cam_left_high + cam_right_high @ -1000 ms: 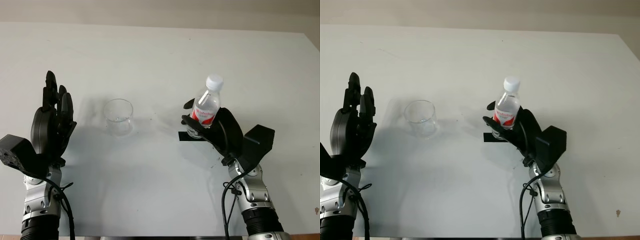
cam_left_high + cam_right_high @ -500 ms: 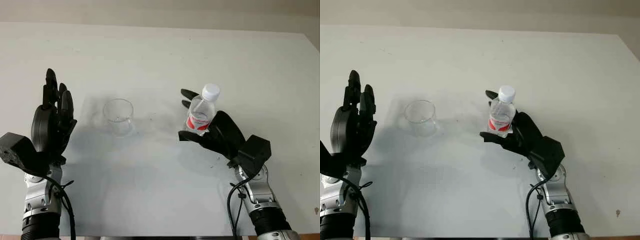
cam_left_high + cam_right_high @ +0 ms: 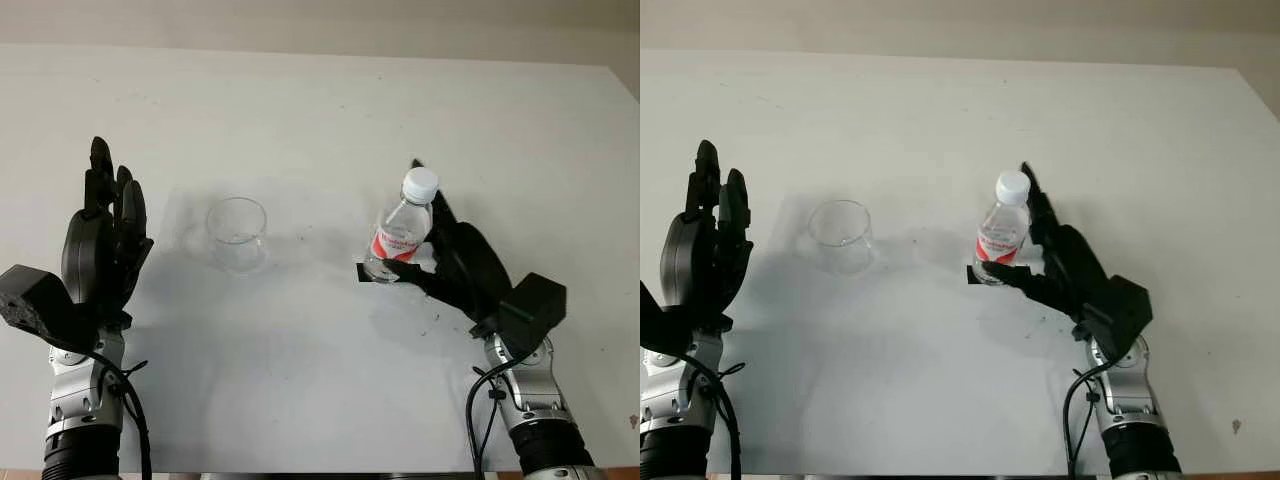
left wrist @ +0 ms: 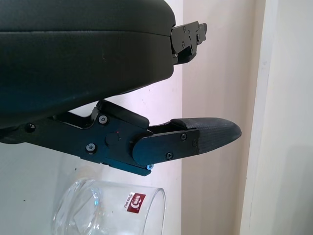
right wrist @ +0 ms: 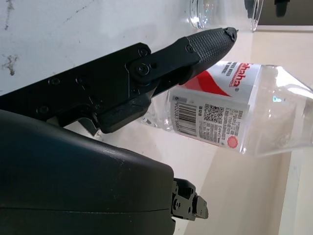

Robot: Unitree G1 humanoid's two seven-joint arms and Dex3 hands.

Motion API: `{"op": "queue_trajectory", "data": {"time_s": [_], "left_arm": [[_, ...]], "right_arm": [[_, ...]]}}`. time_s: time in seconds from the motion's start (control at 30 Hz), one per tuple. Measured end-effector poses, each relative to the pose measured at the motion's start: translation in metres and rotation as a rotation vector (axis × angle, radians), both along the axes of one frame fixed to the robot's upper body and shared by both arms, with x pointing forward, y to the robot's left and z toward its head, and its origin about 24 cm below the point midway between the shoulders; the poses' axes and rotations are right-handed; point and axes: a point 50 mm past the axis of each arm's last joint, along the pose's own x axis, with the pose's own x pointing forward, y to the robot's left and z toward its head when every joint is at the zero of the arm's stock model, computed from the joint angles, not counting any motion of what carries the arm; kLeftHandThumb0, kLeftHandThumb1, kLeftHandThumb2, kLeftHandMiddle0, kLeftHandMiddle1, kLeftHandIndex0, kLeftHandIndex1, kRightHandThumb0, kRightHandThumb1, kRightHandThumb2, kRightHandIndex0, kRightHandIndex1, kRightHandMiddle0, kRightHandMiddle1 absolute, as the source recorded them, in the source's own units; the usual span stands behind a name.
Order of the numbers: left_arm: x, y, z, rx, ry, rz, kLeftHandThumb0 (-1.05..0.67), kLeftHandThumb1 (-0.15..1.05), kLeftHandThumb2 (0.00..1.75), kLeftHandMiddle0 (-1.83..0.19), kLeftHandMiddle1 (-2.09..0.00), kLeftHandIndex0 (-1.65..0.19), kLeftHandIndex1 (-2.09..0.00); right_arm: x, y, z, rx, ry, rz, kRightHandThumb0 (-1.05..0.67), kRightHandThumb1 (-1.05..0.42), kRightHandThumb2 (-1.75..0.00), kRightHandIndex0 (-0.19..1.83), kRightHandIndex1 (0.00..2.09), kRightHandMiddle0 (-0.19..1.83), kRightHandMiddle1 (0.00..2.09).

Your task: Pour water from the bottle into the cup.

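Surface (image 3: pixel 320 110): a white top is seen, with the task's things set across its middle.
Water bottle (image 3: pixel 400 232): a clear plastic bottle with a white cap and a red and white label is stood right of the surface's centre, on a small black mark (image 3: pixel 973 275), leaning slightly toward the right edge. It is well apart from the cup.
Cup (image 3: pixel 237 233): a clear glass is stood upright left of the surface's centre, between the left hand and the bottle. In the left wrist view a small red logo is seen on its wall (image 4: pixel 138 201).
Right hand (image 3: pixel 455 262): it is placed just beside the bottle on the side toward the right edge, holding nothing and open. One finger is stretched up behind the bottle's cap and another is brought low near the bottle's base. In the right wrist view a fingertip (image 5: pixel 210 40) is seen close over the label; whether it touches cannot be told.
Left hand (image 3: pixel 100 245): it is raised near the left edge of the surface, open, holding nothing, apart from the cup.
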Motion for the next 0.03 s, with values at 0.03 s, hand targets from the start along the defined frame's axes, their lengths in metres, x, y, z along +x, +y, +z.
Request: {"op": "queue_trajectory", "data": {"time_s": [0.03], "left_arm": [[-0.0002, 0.0000, 0.0003, 0.001, -0.004, -0.001, -0.72, 1.05, 0.57, 0.19, 0.00, 0.19, 0.00]], "right_arm": [[-0.0003, -0.0002, -0.0002, 0.005, 0.001, -0.001, -0.94, -0.98, -0.06, -0.19, 0.00, -0.19, 0.00]]}}
